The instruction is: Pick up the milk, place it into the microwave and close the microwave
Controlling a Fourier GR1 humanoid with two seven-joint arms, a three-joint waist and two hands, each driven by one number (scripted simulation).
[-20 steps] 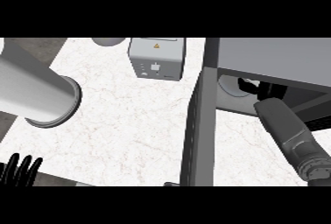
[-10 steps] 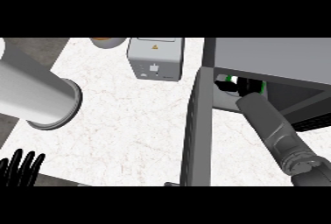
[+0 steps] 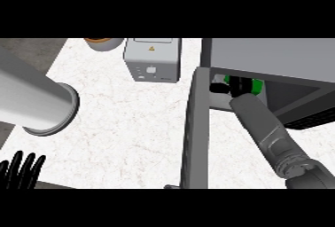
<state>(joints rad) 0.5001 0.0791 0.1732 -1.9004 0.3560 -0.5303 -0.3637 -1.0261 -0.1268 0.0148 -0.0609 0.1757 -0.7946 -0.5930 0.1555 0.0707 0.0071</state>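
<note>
The microwave [image 3: 274, 57] stands at the right with its door [image 3: 196, 137] swung open, seen edge-on. My right forearm reaches up into the opening. The right hand [image 3: 239, 86] is inside the cavity mouth, fingers curled round the milk [image 3: 256, 85], a green and white carton mostly hidden by the hand. The carton is just inside the microwave's front edge; whether it rests on the floor of the cavity I cannot tell. At the lower left edge my left hand [image 3: 20, 170] rests open, fingers up, holding nothing.
A grey boxy appliance [image 3: 153, 60] stands at the back centre of the white counter [image 3: 131, 128]. A large grey cylinder [image 3: 33, 104] lies across the left side. A brown-rimmed bowl [image 3: 103, 42] shows at the top edge.
My right arm has pushed up and left into the microwave opening, carrying the milk; the green carton now shows inside. The left hand has stayed put.
</note>
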